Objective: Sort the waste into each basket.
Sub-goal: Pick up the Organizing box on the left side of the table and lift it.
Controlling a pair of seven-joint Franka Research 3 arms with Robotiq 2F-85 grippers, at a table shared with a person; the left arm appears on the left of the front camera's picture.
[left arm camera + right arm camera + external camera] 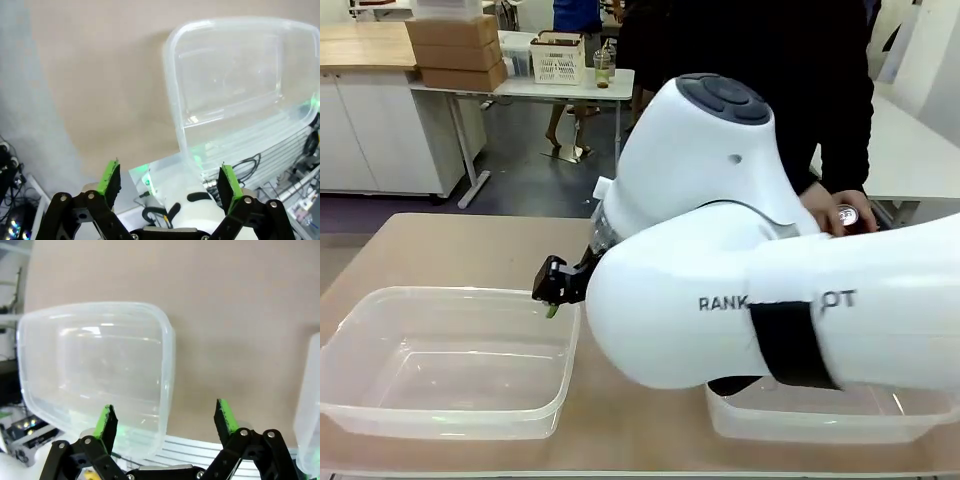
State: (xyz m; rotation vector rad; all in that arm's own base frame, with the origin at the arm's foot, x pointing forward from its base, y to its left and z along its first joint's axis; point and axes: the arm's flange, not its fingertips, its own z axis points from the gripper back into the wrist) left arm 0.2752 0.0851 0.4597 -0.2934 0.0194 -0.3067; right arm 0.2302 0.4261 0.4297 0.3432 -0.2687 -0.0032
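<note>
Jaws of the left gripper point(168, 180) are held wide apart in its wrist view, and nothing is gripped between the green pads point(109, 177). Just beyond them, the near edge of the table is seen, and the left basket point(240, 75) is found on the brown table top to the picture's right. The jaws of the right gripper point(165, 419) are also spread wide and nothing is held between them. Under its left finger the rim of the left basket point(95, 370) is seen, and a part of the right basket point(307, 400) is cut by the picture's right edge. In the front view, both baskets are placed near the robot's edge of the table point(470, 250), well apart from each other. The right arm is stretched across the middle, so that the right gripper point(552, 300) is held above the right rim of the left basket point(440, 360), and the right basket point(820, 415) is partly covered by this arm. At the far side, a small shiny object point(847, 213), perhaps a can, is held in the person's hand point(828, 215).
</note>
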